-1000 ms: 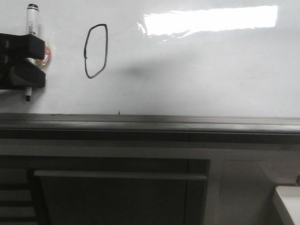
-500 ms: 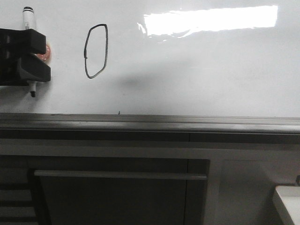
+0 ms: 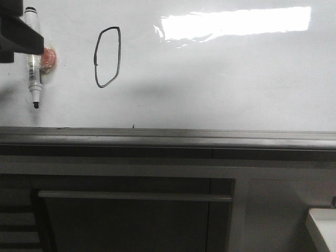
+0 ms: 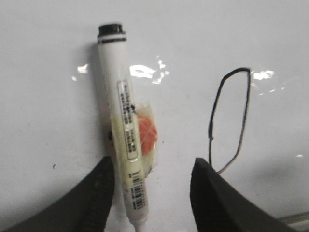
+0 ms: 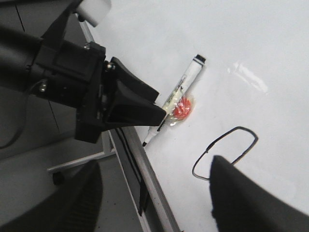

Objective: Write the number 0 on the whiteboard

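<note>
Front view first: I've got the whiteboard [image 3: 220,79] filling the upper half, a bright strip of glare near its top, and the number 0 [image 3: 108,56] drawn as a tall closed black loop towards the left. Left of the loop the marker [image 3: 32,55] stands tip down against the board, an orange blob in clear tape [image 3: 48,59] just beside its barrel. My left gripper [image 3: 16,37] pokes in at the top left corner, crossing the marker's upper part; from here I cannot tell if it touches. Below the board runs the grey rail [image 3: 168,137], then the dark cabinet [image 3: 131,210].

Left wrist view now: both fingers [image 4: 217,203] are spread wide, released, nothing clamped. The marker [image 4: 123,140] lies against the board near one finger, the orange blob [image 4: 146,137] touching its side. The 0 [image 4: 231,121] sits beyond the other finger.

Right wrist view: I see the left gripper [image 5: 130,104] parted, its tip at the marker [image 5: 176,99] but not closed on it. The 0 [image 5: 226,152] lies on the board [image 5: 260,48] near the rail. My right gripper [image 5: 154,193] shows two dark blurred fingers standing well apart, holding nothing.
</note>
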Available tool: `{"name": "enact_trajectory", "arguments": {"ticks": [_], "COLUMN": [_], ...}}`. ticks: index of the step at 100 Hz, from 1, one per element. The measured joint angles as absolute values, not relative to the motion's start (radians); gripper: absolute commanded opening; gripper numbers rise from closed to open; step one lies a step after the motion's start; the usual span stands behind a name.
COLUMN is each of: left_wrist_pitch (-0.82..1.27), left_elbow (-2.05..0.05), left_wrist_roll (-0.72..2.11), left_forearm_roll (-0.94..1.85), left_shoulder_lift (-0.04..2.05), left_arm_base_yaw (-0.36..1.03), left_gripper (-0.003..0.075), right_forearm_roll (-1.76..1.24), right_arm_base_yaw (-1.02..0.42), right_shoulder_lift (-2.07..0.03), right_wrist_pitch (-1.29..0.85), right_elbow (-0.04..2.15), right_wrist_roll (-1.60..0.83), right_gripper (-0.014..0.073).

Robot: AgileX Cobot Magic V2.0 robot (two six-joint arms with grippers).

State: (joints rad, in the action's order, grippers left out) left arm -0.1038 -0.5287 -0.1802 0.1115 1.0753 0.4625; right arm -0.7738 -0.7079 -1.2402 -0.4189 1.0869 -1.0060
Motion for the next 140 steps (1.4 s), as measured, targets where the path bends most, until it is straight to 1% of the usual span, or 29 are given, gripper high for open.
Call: {"name": "enact_trajectory", "arguments": {"ticks": [3,4,5,7,8,15,17,29,38,53,60,77,92,111,140], "left_wrist_pitch": [-0.093,-0.09,-0.083,-0.076,-0.074,-0.056,-0.051,-0.04,-0.04,-0.041,-0.041,-0.041,-0.039,-0.039,-0.039], "left_elbow": [-0.529,-0.529,-0.529,-0.529,-0.529,-0.529,-0.529,-0.527,-0.523,-0.481,-0.445,-0.344,-0.277,-0.263,-0.263], "left_wrist_roll": [-0.18,-0.18,-0.18,-0.18,-0.18,-0.18,-0.18,-0.18,-0.18,-0.18,-0.18,-0.18,-0.18,-0.18,-0.18], "left_forearm_roll": [0.102,0.099,0.097,0.09,0.088,0.073,0.067,0.012,-0.05,-0.145,-0.172,-0.206,-0.266,-0.289,-0.289], "left_shoulder_lift": [1.051,1.039,1.032,1.013,1.007,0.939,0.918,0.791,0.695,0.549,0.492,0.366,0.283,0.248,0.248], "left_arm_base_yaw": [0.463,0.463,0.463,0.463,0.463,0.463,0.463,0.463,0.463,0.463,0.463,0.463,0.463,0.463,0.463], "left_gripper": [0.0251,0.0238,0.0211,0.0181,0.0151,-0.0001,-0.0019,-0.002,-0.002,-0.002,-0.002,-0.002,-0.002,-0.002,-0.002], "right_forearm_roll": [-0.77,-0.769,-0.767,-0.765,-0.764,-0.763,-0.763,-0.761,-0.761,-0.768,-0.783,-0.917,-0.947,-0.953,-0.956], "right_arm_base_yaw": [-0.708,-0.708,-0.708,-0.708,-0.708,-0.708,-0.708,-0.708,-0.708,-0.724,-0.731,-0.735,-0.735,-0.735,-0.735], "right_shoulder_lift": [-1.232,-1.228,-1.226,-1.219,-1.215,-1.19,-1.185,-1.112,-1.033,-0.838,-0.74,-0.498,-0.325,-0.23,-0.223], "right_wrist_pitch": [-0.417,-0.417,-0.414,-0.414,-0.414,-0.4,-0.393,-0.311,-0.201,0.0,0.058,0.104,0.117,0.119,0.119], "right_elbow": [1.084,1.084,1.083,1.08,1.077,1.051,1.041,0.957,0.865,0.685,0.595,0.393,0.253,0.154,0.14], "right_wrist_roll": [-1.006,-1.006,-1.006,-1.006,-1.006,-1.006,-1.006,-1.006,-1.006,-1.006,-1.006,-1.006,-1.006,-1.005,-1.005], "right_gripper": [0.0056,0.0034,-0.001,-0.0053,-0.0074,-0.005,-0.0047,-0.0046,-0.0046,-0.0046,-0.0046,-0.0046,-0.0047,-0.0047,-0.0047]}}
